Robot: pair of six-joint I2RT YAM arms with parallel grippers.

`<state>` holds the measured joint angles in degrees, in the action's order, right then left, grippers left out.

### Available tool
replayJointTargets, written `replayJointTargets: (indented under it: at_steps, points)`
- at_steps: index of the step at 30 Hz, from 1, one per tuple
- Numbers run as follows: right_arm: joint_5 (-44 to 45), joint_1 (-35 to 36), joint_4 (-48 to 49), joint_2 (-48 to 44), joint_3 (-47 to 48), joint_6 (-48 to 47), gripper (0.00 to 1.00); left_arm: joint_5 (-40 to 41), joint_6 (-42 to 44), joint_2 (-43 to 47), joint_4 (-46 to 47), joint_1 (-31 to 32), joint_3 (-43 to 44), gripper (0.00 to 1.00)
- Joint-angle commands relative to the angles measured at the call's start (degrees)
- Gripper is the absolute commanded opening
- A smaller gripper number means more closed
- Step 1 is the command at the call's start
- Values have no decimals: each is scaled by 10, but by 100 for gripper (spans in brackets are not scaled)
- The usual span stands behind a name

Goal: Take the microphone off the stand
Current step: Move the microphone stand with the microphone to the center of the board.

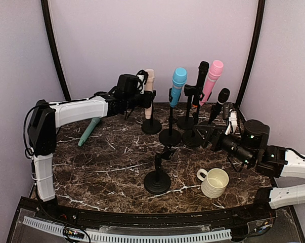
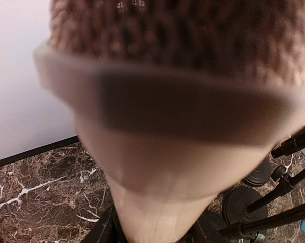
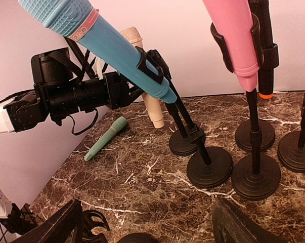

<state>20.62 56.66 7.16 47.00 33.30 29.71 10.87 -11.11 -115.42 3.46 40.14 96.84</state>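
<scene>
A beige microphone (image 1: 149, 81) stands upright in its stand (image 1: 151, 126) at the back of the table. My left gripper (image 1: 146, 98) reaches in from the left and is shut on its body. In the left wrist view the beige microphone (image 2: 182, 152) fills the frame, with a dark finger lying against each side of its handle at the bottom edge, around my left gripper (image 2: 155, 233). The right wrist view shows that microphone's lower end (image 3: 153, 109) behind the blue one. My right gripper (image 1: 211, 135) hovers open over the table at the right, its fingers (image 3: 56, 228) wide apart and empty.
Blue (image 1: 178, 83), pink (image 1: 212, 78) and two black microphones (image 1: 202, 76) sit in stands close to the right of the beige one. A green microphone (image 1: 89, 130) lies on the marble at the left. An empty stand (image 1: 158, 174) and a cream cup (image 1: 214, 182) are near the front.
</scene>
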Motion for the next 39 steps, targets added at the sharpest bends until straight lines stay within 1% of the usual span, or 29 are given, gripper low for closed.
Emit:
replayJointTargets:
  at_steps: [1,4,6,9,13,15,17,20,25,29,30,34,39]
  points:
    - [6,4,3,-6,9,-3,88,-15,43,79,-4,1,-32,30]
    - [8,4,-3,-4,16,-7,88,-21,67,121,-38,0,-41,26]
    - [6,4,-1,2,21,-11,88,-29,76,153,-54,-2,-62,22]
    - [-7,4,6,20,31,-13,88,-59,77,199,-69,-12,-108,21]
    - [-55,4,44,39,36,-8,88,-102,76,267,-91,-23,-167,21]
    - [-68,4,62,48,34,-5,88,-130,89,309,-83,-25,-207,21]
    - [-72,4,68,62,40,-4,88,-164,97,330,-75,-31,-242,20]
    - [-86,5,59,82,58,-4,87,-210,104,351,-75,-38,-274,16]
    - [-112,21,66,97,65,-23,87,-321,108,412,-17,-44,-374,16]
    - [-119,48,63,109,74,-55,87,-397,105,442,7,-48,-428,16]
    - [-122,55,61,113,78,-63,87,-428,105,444,12,-48,-439,16]
    - [-127,84,58,135,97,-91,86,-503,123,448,3,-48,-451,16]
    - [-139,96,67,167,113,-105,86,-536,175,447,-22,-49,-451,16]
